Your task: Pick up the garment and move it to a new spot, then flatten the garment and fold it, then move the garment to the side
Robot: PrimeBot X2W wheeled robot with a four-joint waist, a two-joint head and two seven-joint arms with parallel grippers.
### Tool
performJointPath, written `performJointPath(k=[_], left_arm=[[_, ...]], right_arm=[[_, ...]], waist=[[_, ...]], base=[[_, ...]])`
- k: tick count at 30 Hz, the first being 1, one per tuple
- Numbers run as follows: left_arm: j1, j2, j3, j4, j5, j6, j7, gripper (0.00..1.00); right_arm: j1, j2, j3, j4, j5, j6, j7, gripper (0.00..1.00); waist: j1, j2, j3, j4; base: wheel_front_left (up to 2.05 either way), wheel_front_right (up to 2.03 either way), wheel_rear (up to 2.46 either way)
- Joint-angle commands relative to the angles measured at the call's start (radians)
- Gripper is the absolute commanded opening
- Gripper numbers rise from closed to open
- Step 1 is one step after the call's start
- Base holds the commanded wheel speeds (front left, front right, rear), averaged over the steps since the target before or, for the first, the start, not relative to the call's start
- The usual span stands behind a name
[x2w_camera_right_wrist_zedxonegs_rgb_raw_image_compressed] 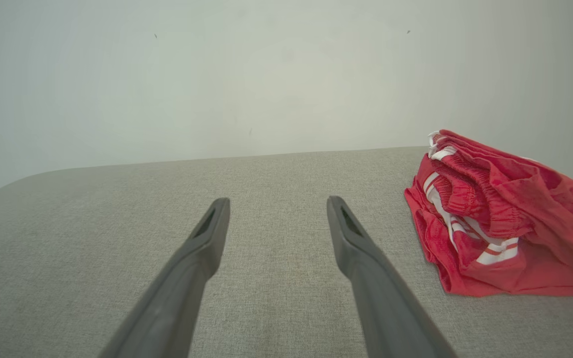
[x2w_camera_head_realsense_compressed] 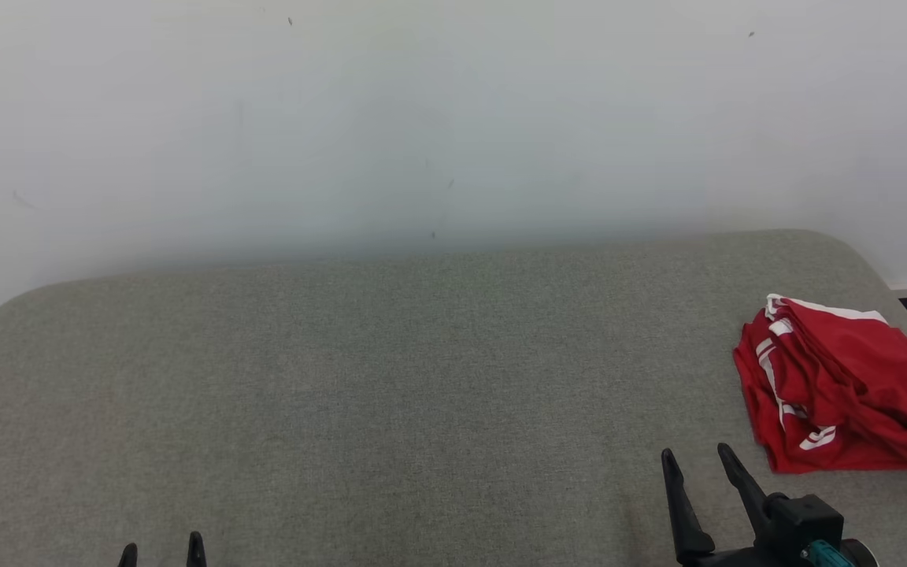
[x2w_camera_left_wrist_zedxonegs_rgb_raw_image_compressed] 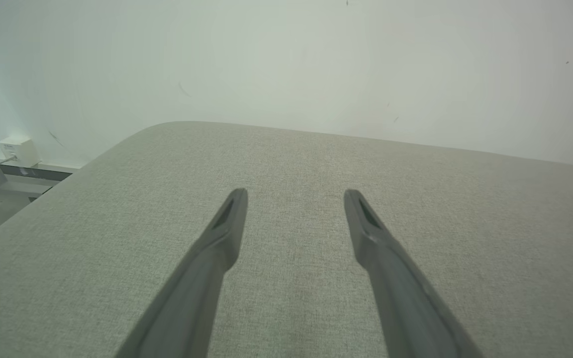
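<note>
Loosely folded at the right edge of the counter (x2w_camera_head_realsense_compressed: 422,378), the red garment (x2w_camera_head_realsense_compressed: 839,386) looks light, soft and limp, so the right tool (x2w_camera_head_realsense_compressed: 696,450), wide open and empty nearby, should pinch a raised fold at its waistband; the left tool (x2w_camera_head_realsense_compressed: 162,543) stands equally wide

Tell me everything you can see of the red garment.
The red garment is a loosely folded bundle of thin, sportswear-like cloth with white stripes and white trim. A gathered elastic band shows in the right wrist view. It lies folded in layers, somewhat rumpled, at the right end of the grey fabric surface, near that surface's edge. Nothing but that surface touches it. The open right gripper stands apart, to its left.
</note>
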Motion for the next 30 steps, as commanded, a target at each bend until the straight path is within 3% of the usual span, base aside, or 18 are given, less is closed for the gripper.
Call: performJointPath(k=[1,2,8,30], left_arm=[[0.005,0.001,0.001,-0.006,-0.007,0.004,0.000,1.00],[0.001,0.000,0.000,-0.002,-0.004,0.001,0.000,0.00],[0.011,-0.008,0.000,0.044,-0.015,-0.002,0.004,0.00],[-0.072,-0.005,0.006,0.053,-0.423,-0.034,0.108,0.00]], right_arm=[[0.009,0.001,0.001,-0.004,0.007,-0.003,0.001,1.00],[0.001,0.000,0.001,-0.001,0.000,0.000,0.001,0.00],[0.033,0.001,-0.001,0.042,0.005,0.000,0.008,0.00],[0.003,0.001,-0.053,-0.003,0.418,0.000,0.098,0.00]], waist=[[0.0000,-0.0001,0.000,0.002],[0.0000,-0.0001,0.000,0.002],[0.0000,-0.0001,0.001,0.002],[0.0000,-0.0001,0.021,0.007]], base=[[0.00,0.00,0.00],[0.00,0.00,0.00],[0.00,0.00,0.00],[0.00,0.00,0.00]])
